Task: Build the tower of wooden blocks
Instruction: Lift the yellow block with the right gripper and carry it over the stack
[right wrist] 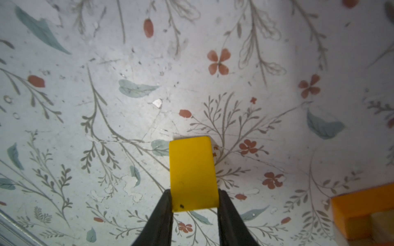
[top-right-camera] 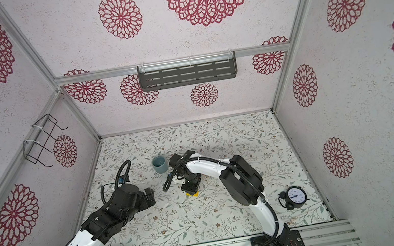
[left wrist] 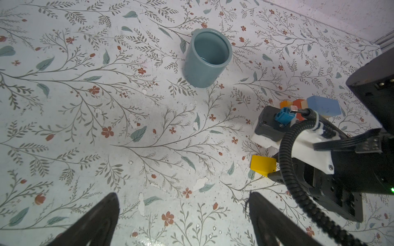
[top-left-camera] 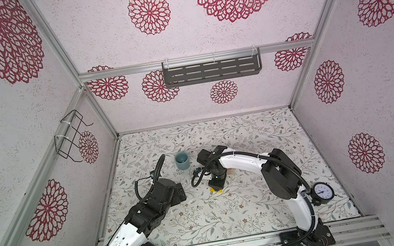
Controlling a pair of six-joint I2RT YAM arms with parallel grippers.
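Floral surface point(top-left-camera: 232, 217), walled cell. Right pincer point(right wrist: 195, 198) clenched on yellow block point(right wrist: 191, 170) mid-surface, a finger against each side. Cup point(top-left-camera: 181, 160) at 11 o'clock from the block. Tower point(left wrist: 319, 106) near at 1 o'clock, blue on top, mostly hidden by the arm. Left pincer point(left wrist: 183, 223) released, empty.

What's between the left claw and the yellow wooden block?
Only bare flowered tabletop, as the left wrist view shows, between left gripper and yellow oblong block.
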